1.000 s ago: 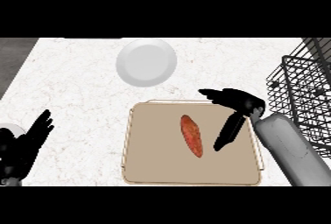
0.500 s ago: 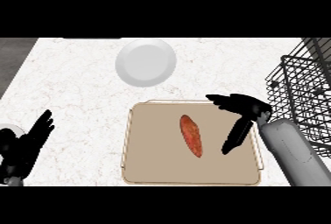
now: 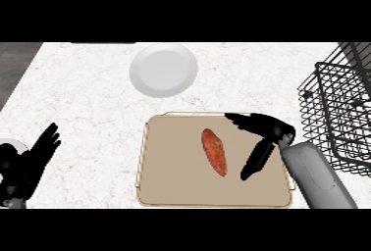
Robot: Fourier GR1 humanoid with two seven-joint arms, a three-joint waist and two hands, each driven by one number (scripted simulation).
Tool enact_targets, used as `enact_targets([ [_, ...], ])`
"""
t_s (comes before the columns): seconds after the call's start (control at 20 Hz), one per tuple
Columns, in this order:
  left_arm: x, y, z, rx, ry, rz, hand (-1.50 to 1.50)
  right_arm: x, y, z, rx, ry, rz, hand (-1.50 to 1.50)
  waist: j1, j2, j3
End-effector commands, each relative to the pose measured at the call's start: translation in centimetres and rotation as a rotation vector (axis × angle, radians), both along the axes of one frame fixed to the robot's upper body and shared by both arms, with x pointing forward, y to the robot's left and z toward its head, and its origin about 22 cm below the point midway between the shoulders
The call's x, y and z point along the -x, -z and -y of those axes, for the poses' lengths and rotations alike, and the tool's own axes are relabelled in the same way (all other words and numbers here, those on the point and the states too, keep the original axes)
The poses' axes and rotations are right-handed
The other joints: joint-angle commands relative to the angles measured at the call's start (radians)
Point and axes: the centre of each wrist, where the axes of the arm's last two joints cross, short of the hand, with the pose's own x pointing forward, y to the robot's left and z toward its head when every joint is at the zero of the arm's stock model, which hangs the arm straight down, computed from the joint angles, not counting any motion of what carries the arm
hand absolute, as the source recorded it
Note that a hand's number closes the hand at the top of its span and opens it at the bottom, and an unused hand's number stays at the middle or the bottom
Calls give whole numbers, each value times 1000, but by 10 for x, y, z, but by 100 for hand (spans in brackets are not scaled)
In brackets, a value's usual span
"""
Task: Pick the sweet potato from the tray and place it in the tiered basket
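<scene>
Head view. The sweet potato (image 3: 214, 157) lies on the tan tray (image 3: 172, 171), just to the left of the right hand (image 3: 271, 131) and not touching it. Its long axis runs away from the robot with a slight tilt, at an angle to the hand's extended thumb (image 3: 255, 159), which points back toward the robot beside the potato's near half. The right hand is released and grasps nothing: its fingers are straight and reach left toward the potato's far end. The potato thus lies just left of the open span between thumb and fingers.

The wire tiered basket (image 3: 339, 98) stands on the hand's opposite side, to its right and slightly beyond it. The left hand (image 3: 30, 159) rests open, fingers up, far to the left and well off the tray, so the right hand is much the nearer. A white plate (image 3: 164, 69) lies beyond the tray, on the speckled counter (image 3: 87, 103).

A leftward closing of the right hand is the likely next move.
</scene>
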Motion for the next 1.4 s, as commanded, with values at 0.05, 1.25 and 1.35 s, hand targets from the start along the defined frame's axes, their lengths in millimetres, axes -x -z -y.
enact_targets([
  [0.05, 9, -2, -14, -6, 3, -4, 0, 3, 8, -2, -10, 4, 2, -150, 1, 0, 0],
  [1.25, -2, 1, 7, 4, -5, -1, 0, 13, 63, -68, -47, -30, -28, -150, 12, 3, 1],
  [1.35, -19, -1, -5, -4, 1, 2, 0, 16, 66, -58, -55, -57, -32, -150, 1, 4, 0],
])
